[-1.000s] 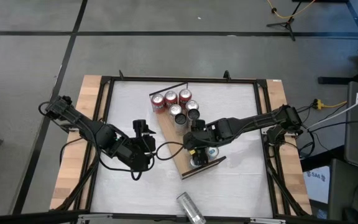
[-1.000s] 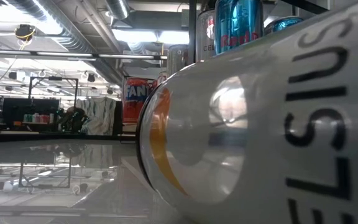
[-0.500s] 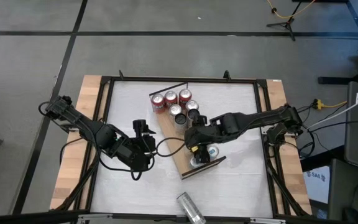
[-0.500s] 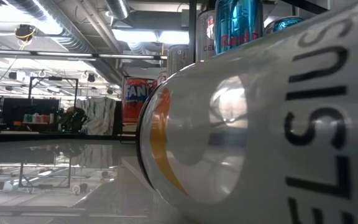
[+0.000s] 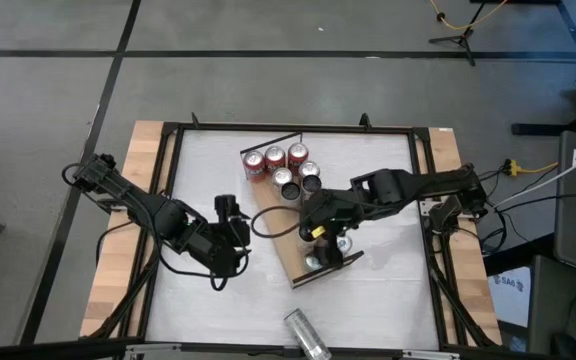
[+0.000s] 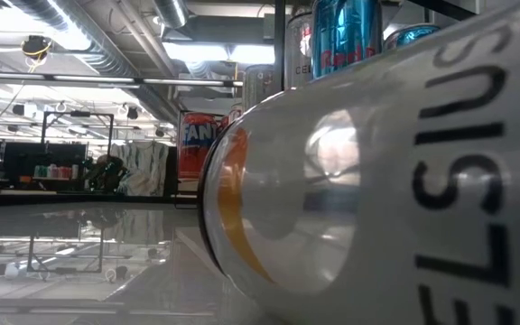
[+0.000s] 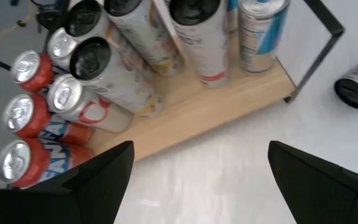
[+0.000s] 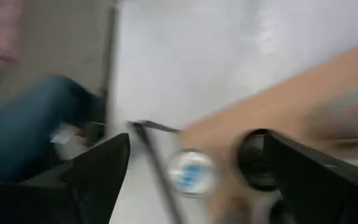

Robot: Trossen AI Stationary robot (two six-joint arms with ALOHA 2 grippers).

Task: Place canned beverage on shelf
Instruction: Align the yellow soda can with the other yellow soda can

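The shelf [image 5: 286, 243] is a light wooden board lying slantwise at the table's middle. Several cans stand upright on it: red ones [image 5: 275, 157] at its far end, pale and dark-topped ones [image 7: 110, 74] behind them, and two [image 5: 343, 243] near its railed near end. My right gripper [image 5: 313, 226] hovers open above those two cans; its wrist view shows a blue-topped can [image 8: 191, 171] and a dark-topped one [image 8: 257, 158] below the fingers. My left gripper [image 5: 240, 228] waits open just left of the shelf [image 7: 216, 106], above the tabletop. Another can [image 5: 306, 335] lies on its side near the table's near edge.
The lying white can [image 6: 377, 181] fills the low view, with a blue can [image 6: 346, 36] on the shelf behind it. The black table frame [image 5: 168, 200] borders the white top. A person's trouser leg [image 8: 17, 137] shows beyond the table. White tabletop stretches left and near of the shelf.
My right gripper has risen from the cans at the shelf's near end and tipped as the arm's elbow lifted; its fingers stay open and hold nothing. The cans stand where they were.
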